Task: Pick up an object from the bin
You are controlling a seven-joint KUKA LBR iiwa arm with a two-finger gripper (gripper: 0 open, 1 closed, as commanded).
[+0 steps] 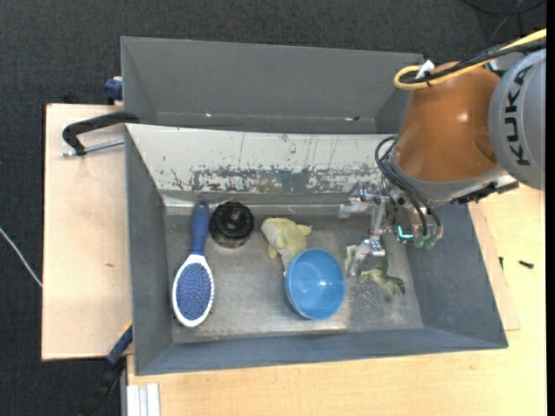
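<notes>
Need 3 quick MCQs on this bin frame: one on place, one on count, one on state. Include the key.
1. Where in the bin is the gripper?
A. left end
B. right end, by a small greenish thing
C. back left corner

2. How many blue things lie in the bin?
A. one
B. two
C. four

3. How does the hairbrush lie?
A. flat, bristles up
B. flat, bristles down
C. standing on its handle

Key:
1 B: the gripper hangs low at the right end, with the greenish thing just beside it.
2 B: the only blue things are the hairbrush and the bowl.
3 A: the brush head shows its dotted bristle face to the camera, and the handle lies flat on the floor.
</notes>
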